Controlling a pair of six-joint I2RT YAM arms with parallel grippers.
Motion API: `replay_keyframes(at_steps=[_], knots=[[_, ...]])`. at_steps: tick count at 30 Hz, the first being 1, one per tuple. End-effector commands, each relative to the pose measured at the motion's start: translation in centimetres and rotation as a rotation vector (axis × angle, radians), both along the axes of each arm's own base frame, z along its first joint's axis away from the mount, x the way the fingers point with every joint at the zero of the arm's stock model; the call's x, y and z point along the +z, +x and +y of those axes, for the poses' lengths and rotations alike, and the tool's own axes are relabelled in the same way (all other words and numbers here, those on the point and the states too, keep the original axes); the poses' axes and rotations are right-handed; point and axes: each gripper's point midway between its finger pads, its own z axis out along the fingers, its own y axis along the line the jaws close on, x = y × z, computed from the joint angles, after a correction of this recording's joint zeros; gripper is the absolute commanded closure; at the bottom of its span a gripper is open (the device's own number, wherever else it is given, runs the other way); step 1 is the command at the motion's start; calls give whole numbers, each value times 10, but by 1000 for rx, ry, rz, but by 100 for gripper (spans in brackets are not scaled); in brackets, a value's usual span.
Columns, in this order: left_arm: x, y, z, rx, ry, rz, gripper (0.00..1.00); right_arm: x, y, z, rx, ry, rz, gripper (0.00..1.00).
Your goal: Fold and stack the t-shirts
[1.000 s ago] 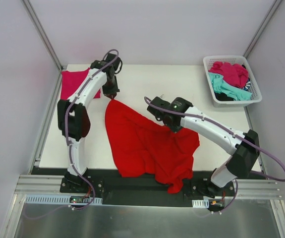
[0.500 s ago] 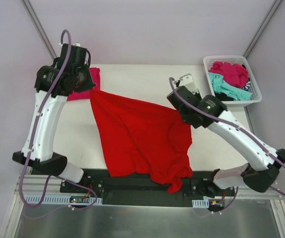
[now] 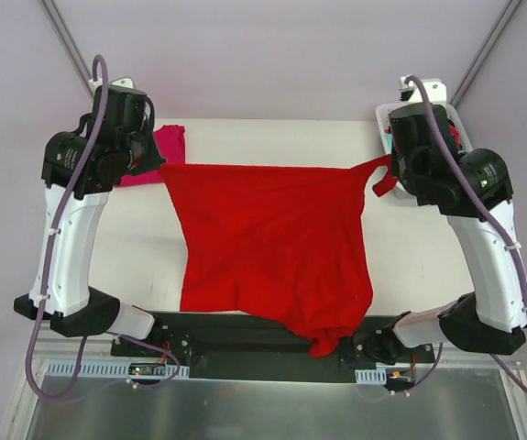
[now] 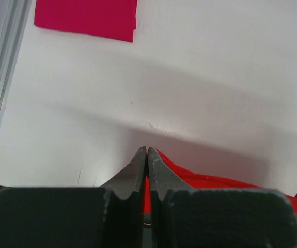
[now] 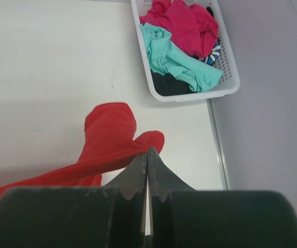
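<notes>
Spreading step, I reckon: left hand (image 4: 146,153) and right hand (image 5: 147,154) are each pinched shut on a top corner of the red shirt (image 3: 272,238), stretched taut above the tabletop (image 3: 410,266), hem off the near edge. Next: lay it flat, no wrinkles

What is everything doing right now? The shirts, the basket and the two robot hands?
red t-shirt: held up, stretched wide between both grippers, bottom sagging.
left gripper: shut on the red t-shirt.
right gripper: shut on the red t-shirt.
pink t-shirt: folded flat on the table.
basket: upright, filled with clothes.
magenta shirt, teal shirt, dark cloth: crumpled in the basket, not folded.
</notes>
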Motion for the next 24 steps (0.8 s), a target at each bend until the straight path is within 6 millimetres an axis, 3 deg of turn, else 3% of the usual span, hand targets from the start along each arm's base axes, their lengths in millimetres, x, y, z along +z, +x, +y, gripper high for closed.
replay_keyframes(at_steps=[1, 5, 12, 15, 19, 20, 23, 24], knots=[[-13, -21, 17, 41, 60, 93, 100, -28, -46, -43, -45, -15, 182, 99], [0, -29, 27, 75, 55, 42, 100, -35, -55, -54, -68, 14, 201, 99], [-13, -27, 22, 65, 49, 92, 100, -47, -51, -42, -23, 40, 251, 99], [-27, -21, 19, 57, 67, 140, 100, -66, -49, -32, 2, 53, 310, 99], [-44, -13, 11, 38, 61, 188, 100, -124, -53, 4, 121, 103, 536, 96], [-50, -10, 8, 35, 60, 196, 100, -155, -51, 12, 130, 76, 630, 94], [-66, -5, 7, 37, 77, 232, 100, -202, -45, 38, 186, 49, 762, 72], [-69, -2, 6, 39, 75, 234, 100, -209, -43, 46, 206, 45, 783, 64]])
